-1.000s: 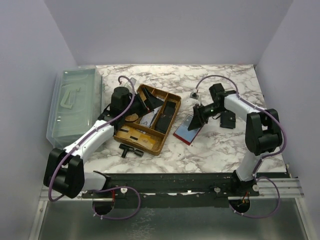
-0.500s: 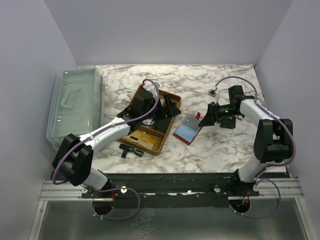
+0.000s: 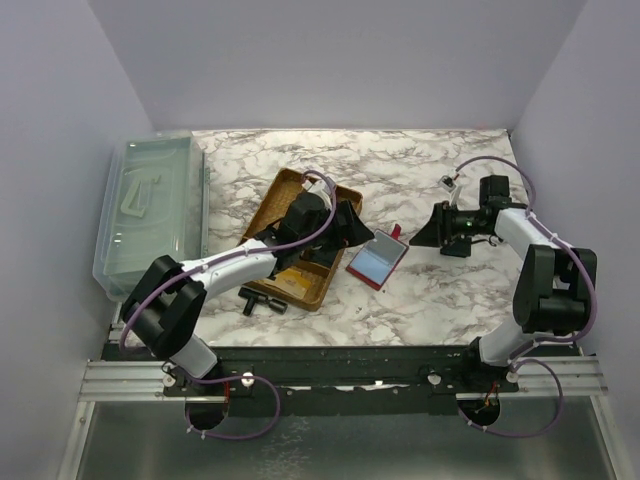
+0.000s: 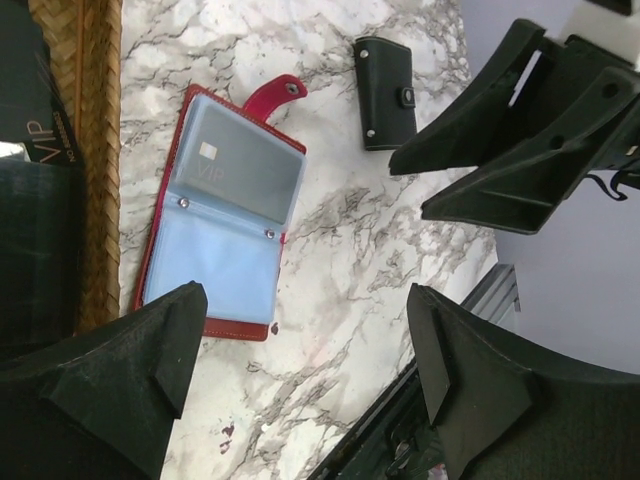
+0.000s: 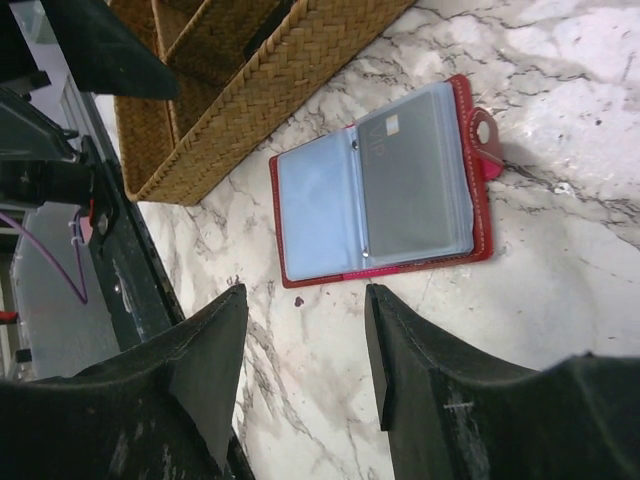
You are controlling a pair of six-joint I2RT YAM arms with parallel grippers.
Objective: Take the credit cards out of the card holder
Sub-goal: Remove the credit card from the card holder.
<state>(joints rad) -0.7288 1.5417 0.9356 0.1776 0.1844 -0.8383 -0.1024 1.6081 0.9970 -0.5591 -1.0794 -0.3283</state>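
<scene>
The red card holder (image 3: 378, 262) lies open flat on the marble table, its clear sleeves up. A grey card (image 4: 240, 170) marked VIP sits in one sleeve (image 5: 410, 170). My left gripper (image 3: 350, 222) hovers at the holder's left edge, beside the basket, open and empty; in the left wrist view (image 4: 305, 330) the holder (image 4: 225, 215) lies just ahead of it. My right gripper (image 3: 418, 236) hangs open and empty to the right of the holder, apart from it; the holder (image 5: 385, 190) lies ahead of that gripper (image 5: 305, 320) in its wrist view.
A wicker basket (image 3: 283, 178) with compartments stands left of the holder; a black VIP card (image 4: 45, 130) lies in it. A small black snap case (image 3: 456, 245) lies beside the right gripper. A clear plastic bin (image 3: 150, 210) stands at far left. A black T-shaped tool (image 3: 262, 300) lies near the front.
My left gripper swung right from over the basket to the holder's left edge. My right gripper drew back to the right, off the holder, which now lies uncovered.
</scene>
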